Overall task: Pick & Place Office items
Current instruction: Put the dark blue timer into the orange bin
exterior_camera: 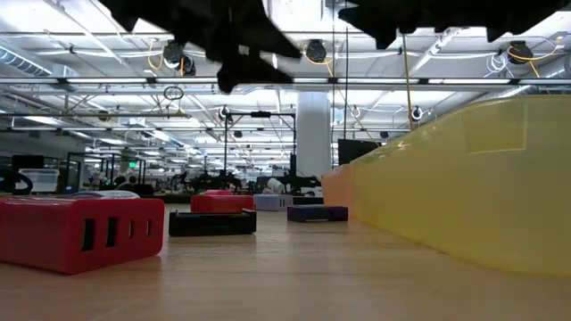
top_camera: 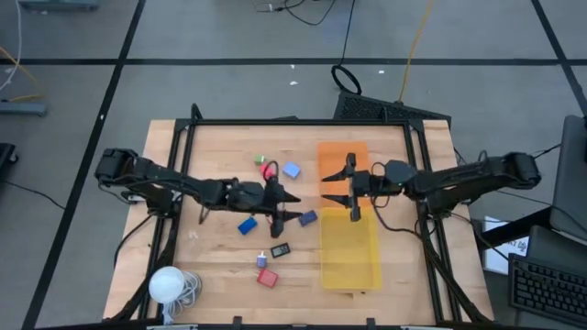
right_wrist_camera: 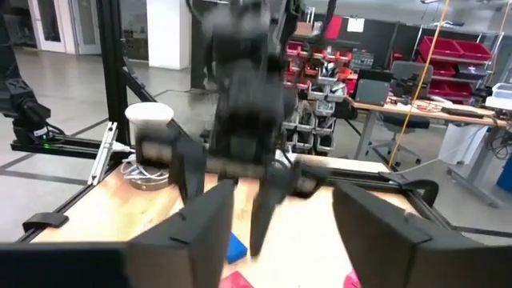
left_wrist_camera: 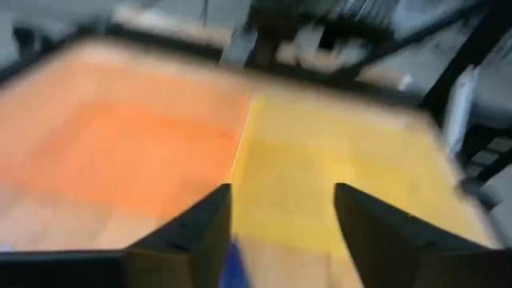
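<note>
my reading is that the job has barely begun. both trays look bare in the high view: the orange tray (top_camera: 341, 158) and the yellow tray (top_camera: 348, 247) lie end to end on the right half of the table (top_camera: 215, 261), and i can see nothing inside either. every office item i can find sits out on the wood, so all of them are left to move.

my left gripper (top_camera: 286, 204) hovers over the middle of the table with its fingers spread wide and nothing between them; from the left wrist a sliver of blue shows just below the gap. my right gripper (top_camera: 351, 192) hangs over the seam where the two trays meet, also spread wide and empty.

the pieces are small and scattered left of the trays: a green piece (top_camera: 260, 160) and a red clip (top_camera: 269, 170) near the far side, a light-blue block (top_camera: 292, 170) beside them, a blue block (top_camera: 247, 225) and a dark blue block (top_camera: 307, 218) close under my left gripper, a black piece (top_camera: 280, 248) nearer the front, then a small light piece (top_camera: 261, 261) and a red block (top_camera: 267, 277). from table height the red block (exterior_camera: 80, 232) looks boxy with slots along its side.
</note>
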Robot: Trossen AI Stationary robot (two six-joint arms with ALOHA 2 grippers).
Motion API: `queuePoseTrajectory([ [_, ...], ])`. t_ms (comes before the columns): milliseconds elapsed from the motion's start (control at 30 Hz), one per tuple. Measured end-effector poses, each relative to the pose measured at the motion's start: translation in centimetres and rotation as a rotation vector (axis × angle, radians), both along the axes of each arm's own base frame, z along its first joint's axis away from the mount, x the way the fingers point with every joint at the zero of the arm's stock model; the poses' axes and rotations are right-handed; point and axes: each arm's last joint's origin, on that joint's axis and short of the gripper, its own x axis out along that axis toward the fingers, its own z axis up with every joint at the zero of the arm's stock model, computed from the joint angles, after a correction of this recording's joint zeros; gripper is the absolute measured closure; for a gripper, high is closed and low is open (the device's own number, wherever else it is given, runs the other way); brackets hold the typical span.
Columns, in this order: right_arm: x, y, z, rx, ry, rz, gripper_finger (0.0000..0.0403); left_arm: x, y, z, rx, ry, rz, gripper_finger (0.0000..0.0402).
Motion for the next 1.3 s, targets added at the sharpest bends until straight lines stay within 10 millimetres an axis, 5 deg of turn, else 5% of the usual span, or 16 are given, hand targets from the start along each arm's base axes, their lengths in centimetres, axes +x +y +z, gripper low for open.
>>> queuePoseTrajectory([
  [300, -1.1, 0.0, 0.7, -0.007, 0.008, -0.004, 0.0104, 4.4, -0.4, -6.9, -0.029, 0.372, 0.069, 0.0111],
  [533, -1.0, 0.0, 0.1, -0.007, 0.062, 0.001, 0.0075, 7.2, -0.8, -9.0, -0.01, 0.442, 0.077, 0.011],
  [867, -1.0, 0.0, 0.0, -0.007, 0.071, 0.003, 0.0079, 7.5, -0.8, -11.0, 0.048, 0.516, 0.127, 0.011],
  [1300, -1.0, 0.0, 0.0, -0.007, 0.07, 0.002, 0.008, 7.9, -0.6, -10.7, 0.087, 0.462, 0.135, 0.011],
])
